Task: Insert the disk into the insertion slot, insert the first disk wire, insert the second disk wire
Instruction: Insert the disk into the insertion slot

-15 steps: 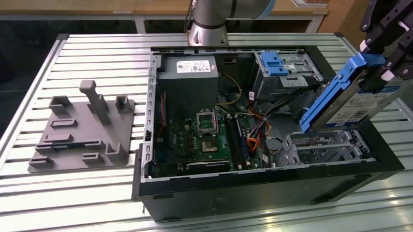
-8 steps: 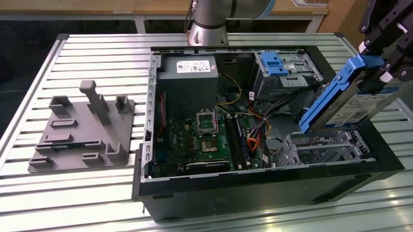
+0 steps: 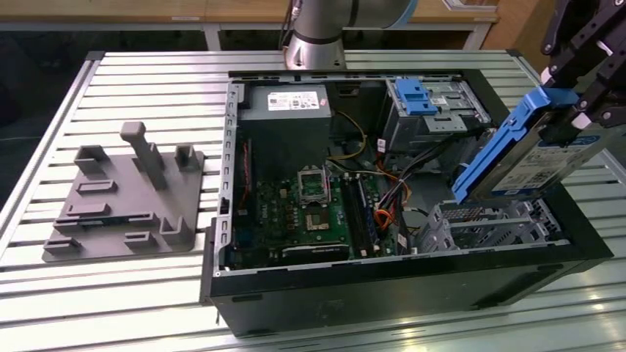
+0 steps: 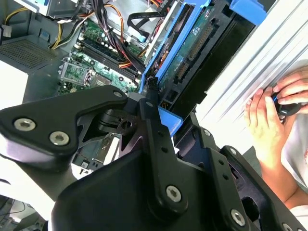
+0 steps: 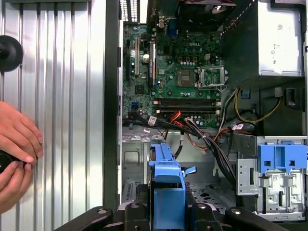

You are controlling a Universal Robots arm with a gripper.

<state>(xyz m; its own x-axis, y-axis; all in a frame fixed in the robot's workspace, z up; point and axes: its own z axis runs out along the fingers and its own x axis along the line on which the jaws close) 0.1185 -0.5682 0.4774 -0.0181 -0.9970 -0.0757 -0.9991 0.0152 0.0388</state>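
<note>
Blue-framed disk [image 3: 533, 165] sits pinched in the end effector [image 3: 574, 117], tilted above the insertion slot [image 3: 484, 226].

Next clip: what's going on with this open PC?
The arm's gripper holds the disk in its blue carrier, tilted, its lower end just over the insertion slot inside the open computer case. It is not seated yet. A person's hands are over the table beside the case, holding something dark.

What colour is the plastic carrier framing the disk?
Bright blue; the carrier around the disk shows best in the exterior view.
</note>
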